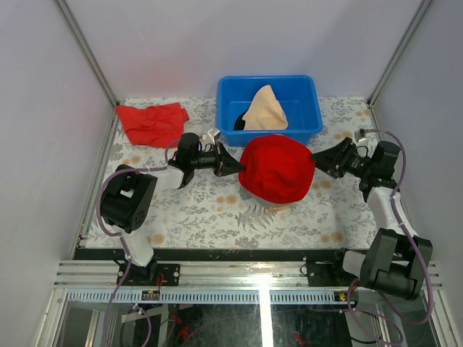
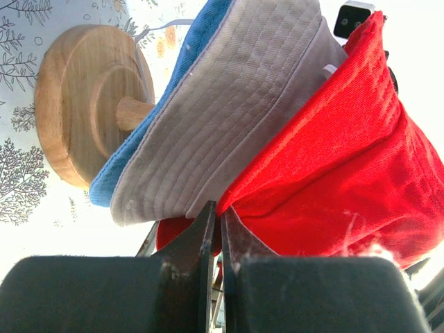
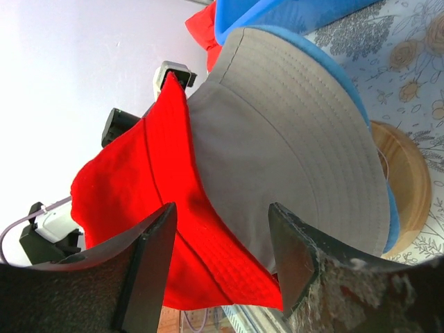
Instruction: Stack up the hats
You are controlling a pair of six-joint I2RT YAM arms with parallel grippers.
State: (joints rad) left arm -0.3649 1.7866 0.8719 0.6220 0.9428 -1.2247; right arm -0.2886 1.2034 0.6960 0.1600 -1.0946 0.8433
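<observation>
The red hat (image 1: 276, 169) lies over the grey-khaki hat (image 2: 229, 118) and the blue hat (image 2: 114, 184) on the wooden stand (image 2: 76, 104). My left gripper (image 1: 233, 165) is shut on the red hat's left brim (image 2: 277, 201). My right gripper (image 1: 318, 160) is open, its jaws astride the red hat's right brim (image 3: 208, 257) without closing on it. The grey-khaki hat (image 3: 291, 139) and a strip of the blue hat (image 3: 347, 90) show under the red one. The peach-beige hat (image 1: 265, 110) lies in the blue bin (image 1: 300, 90).
A flat red cloth (image 1: 152, 121) lies at the back left of the floral table (image 1: 217, 210). The blue bin stands just behind the stack. The stand's wooden base (image 3: 406, 180) sits under the hats. Grey walls close in both sides.
</observation>
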